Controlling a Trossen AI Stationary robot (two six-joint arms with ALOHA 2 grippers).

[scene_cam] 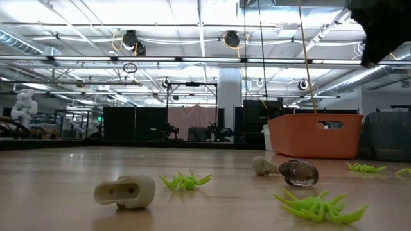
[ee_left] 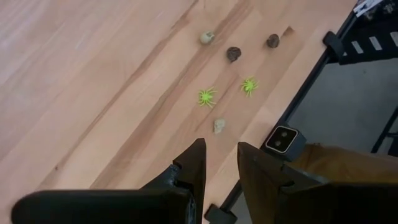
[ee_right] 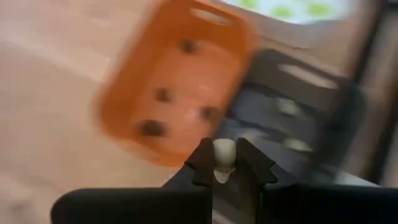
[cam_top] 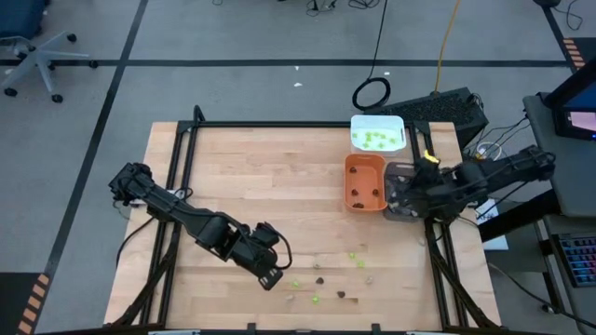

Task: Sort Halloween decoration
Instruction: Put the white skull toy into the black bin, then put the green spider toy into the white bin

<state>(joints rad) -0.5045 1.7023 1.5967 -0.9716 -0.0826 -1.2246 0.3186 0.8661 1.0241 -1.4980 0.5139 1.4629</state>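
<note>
High view: held lime pieces in white tray [cam_top: 377, 136], dark pieces in orange tray [cam_top: 365, 181]; right gripper [ee_right: 224, 163] clamped pale piece [ee_right: 224, 153] over grey tray [cam_top: 400, 194]; left gripper [ee_left: 221, 163] narrowly parted, empty, near table's front edge.

My left arm stretches from the desk's left edge toward the near middle, elbow bent, its hand [cam_top: 270, 276] well above the wood with the two fingers [ee_left: 194, 163] a narrow gap apart and nothing between them. My right arm reaches in from the right side, its hand [ee_right: 224, 163] pinched closed on a pale beige piece [ee_right: 224, 152].
</note>
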